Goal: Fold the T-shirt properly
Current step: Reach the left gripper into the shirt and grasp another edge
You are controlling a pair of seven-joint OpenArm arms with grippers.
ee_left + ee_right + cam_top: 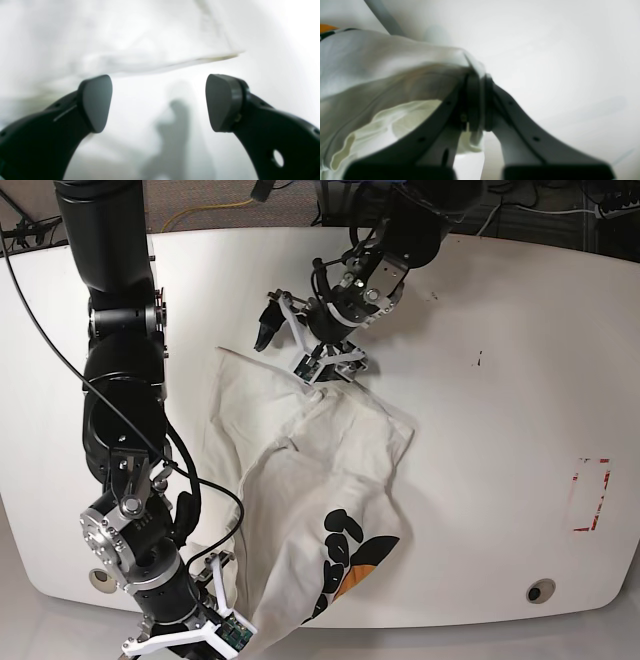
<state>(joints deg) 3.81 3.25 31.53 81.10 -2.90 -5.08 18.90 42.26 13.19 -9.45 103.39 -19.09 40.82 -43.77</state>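
Observation:
The cream T-shirt (310, 470) lies crumpled on the white table (500, 380), its orange and black graphic (350, 558) facing up near the front edge. My right gripper (232, 622) is at the front left, shut on a fold of the T-shirt (382, 62); in the right wrist view cloth is pinched between the fingertips of the right gripper (480, 77) and hangs to the left. My left gripper (290, 350) stands open at the shirt's far corner. In the left wrist view the left gripper (158, 102) holds nothing, and the T-shirt's hem (175, 65) lies just beyond its pads.
A red-marked rectangle (590, 495) is on the table at the right, and a round hole (540, 590) sits near the front right edge. Cables (215, 210) run behind the table's back edge. The right arm's black column (120, 360) rises along the left side.

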